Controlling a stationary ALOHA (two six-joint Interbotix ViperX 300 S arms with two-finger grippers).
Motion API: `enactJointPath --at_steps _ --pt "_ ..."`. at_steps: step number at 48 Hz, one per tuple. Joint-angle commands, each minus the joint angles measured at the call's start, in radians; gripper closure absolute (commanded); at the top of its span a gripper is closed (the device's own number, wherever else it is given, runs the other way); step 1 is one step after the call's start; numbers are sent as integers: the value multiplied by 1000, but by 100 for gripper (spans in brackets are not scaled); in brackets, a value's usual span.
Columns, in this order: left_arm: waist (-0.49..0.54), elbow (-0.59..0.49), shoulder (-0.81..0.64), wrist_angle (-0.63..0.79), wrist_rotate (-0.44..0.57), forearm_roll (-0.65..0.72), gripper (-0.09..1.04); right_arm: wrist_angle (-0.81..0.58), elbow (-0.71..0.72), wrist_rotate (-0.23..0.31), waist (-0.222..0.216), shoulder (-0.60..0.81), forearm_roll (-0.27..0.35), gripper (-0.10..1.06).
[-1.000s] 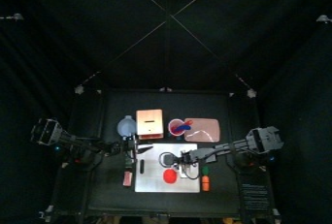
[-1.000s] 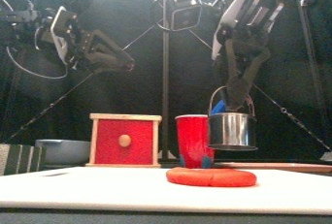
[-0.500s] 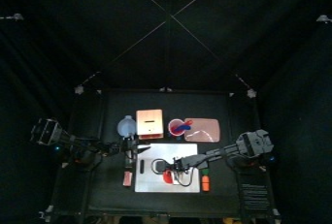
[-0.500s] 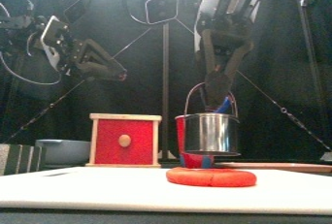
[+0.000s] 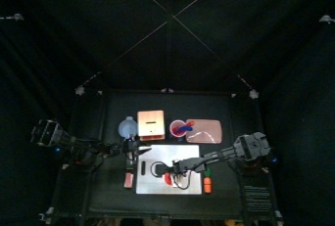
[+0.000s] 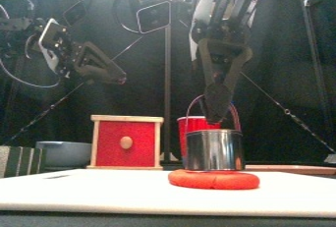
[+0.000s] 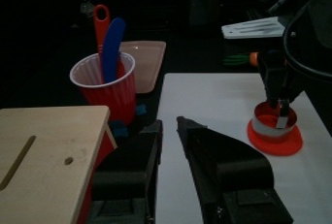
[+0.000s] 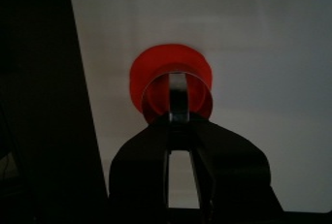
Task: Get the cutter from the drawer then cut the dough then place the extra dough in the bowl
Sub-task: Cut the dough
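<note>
Right hand (image 6: pixel 217 101) holds one cutter (image 6: pixel 214 149) on one dough (image 6: pixel 214 179).

my right arm is reaching in from the right side to about the middle, forearm slanting low and wrist bending steeply, so that my right pincer (image 6: pixel 217 113) is pointing straight down. its jaws are pinching close together on the thin wire handle of the cutter (image 6: pixel 214 150). my left arm is hanging raised on the left side, forearm slanting down toward the middle. my left pincer (image 7: pixel 169 123) is hovering in the air, well apart from the right one, its jaws standing a little apart.
</note>
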Motion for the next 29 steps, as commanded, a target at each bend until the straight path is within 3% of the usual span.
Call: enactJointPath --at_steps 1,29 --pt "2 -9 -8 -8 2 0 30 -3 -29 2 5 -18 3 48" --pt "2 -9 -8 -8 2 0 30 -3 -25 2 8 0 -3 48"
